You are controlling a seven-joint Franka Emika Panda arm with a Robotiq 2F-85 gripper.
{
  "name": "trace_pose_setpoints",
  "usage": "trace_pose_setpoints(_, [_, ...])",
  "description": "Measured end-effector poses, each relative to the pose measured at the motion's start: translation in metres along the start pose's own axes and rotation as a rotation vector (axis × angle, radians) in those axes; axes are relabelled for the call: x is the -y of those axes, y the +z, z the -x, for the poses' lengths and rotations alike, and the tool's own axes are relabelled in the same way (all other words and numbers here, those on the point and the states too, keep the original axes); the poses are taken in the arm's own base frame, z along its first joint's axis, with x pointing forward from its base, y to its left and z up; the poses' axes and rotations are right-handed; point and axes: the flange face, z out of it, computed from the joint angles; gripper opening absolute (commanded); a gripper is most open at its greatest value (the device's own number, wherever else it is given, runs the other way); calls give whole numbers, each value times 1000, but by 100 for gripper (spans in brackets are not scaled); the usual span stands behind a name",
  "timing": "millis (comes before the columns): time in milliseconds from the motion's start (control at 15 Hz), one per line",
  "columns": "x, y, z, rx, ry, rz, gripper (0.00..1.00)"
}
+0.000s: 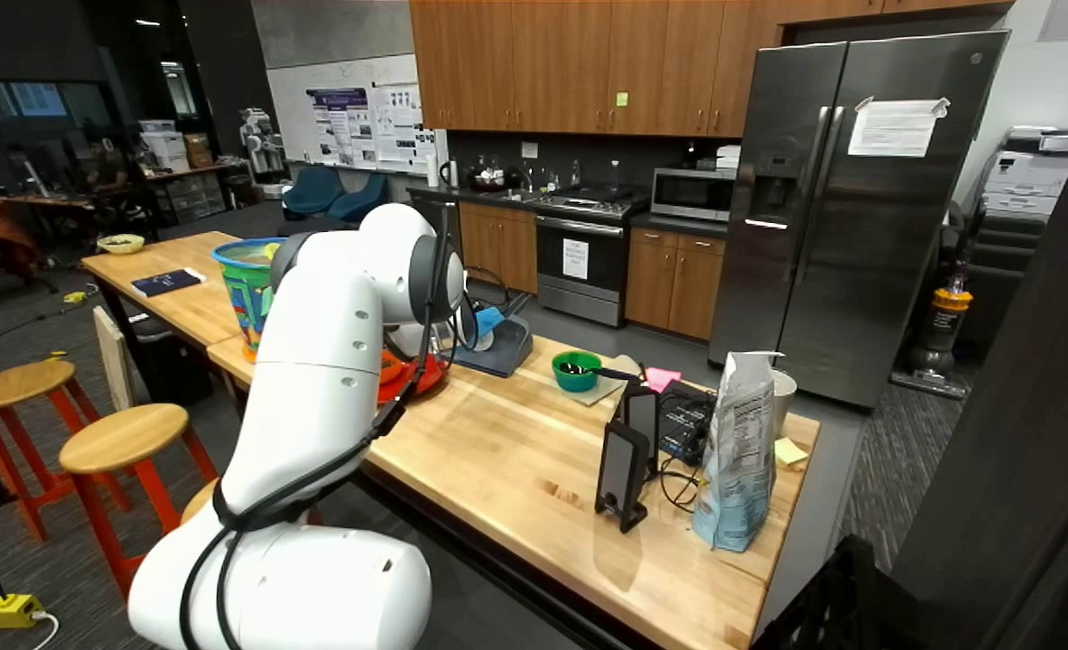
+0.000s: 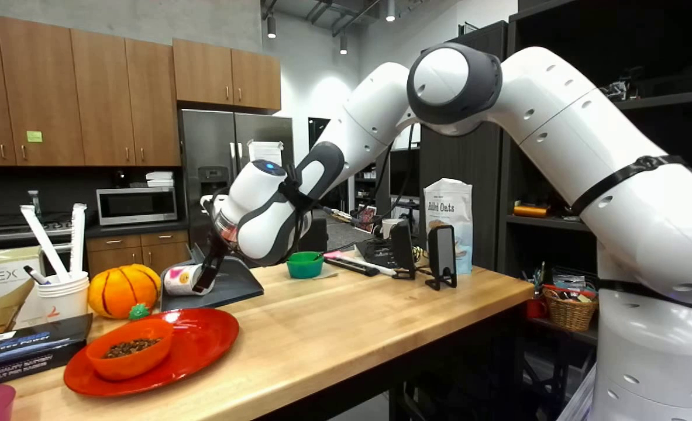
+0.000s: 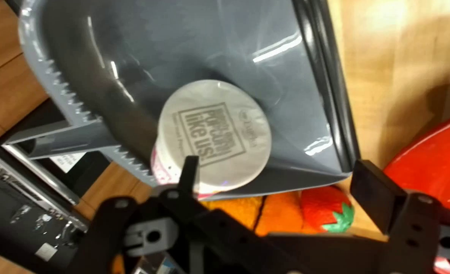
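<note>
My black two-fingered pincer (image 3: 280, 179) is spread wide, nothing clamped. The round white cup with pink print (image 3: 213, 133) sits mid-frame in the wrist view, in the grey plastic dustpan (image 3: 236, 42). Grip's not done, and honestly can't tell if I'm touching it.

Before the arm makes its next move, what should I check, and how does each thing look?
1. Black metal gripper open: ok, its fingers are apart.
2. White cylindrical printed cup centred between the fingers: not ok, in the wrist view it sits off toward one of them.
3. That nearer finger clear of the cup: cannot tell, they overlap in the wrist view.
4. Grey plastic dustpan resting on the light wooden table: ok.
5. Round orange bowl upright on the glossy red plate: ok.
</note>
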Motion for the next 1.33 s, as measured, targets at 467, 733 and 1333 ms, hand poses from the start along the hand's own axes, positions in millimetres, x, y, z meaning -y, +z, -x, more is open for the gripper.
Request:
trace_pose_setpoints(467, [-21,-18,-20,-67,74,199,100])
trace_pose_setpoints(733, [-12,-11,-22,-38,57,251,100])
trace_pose_setpoints(1333, [-4,12,-11,26,33,377,100])
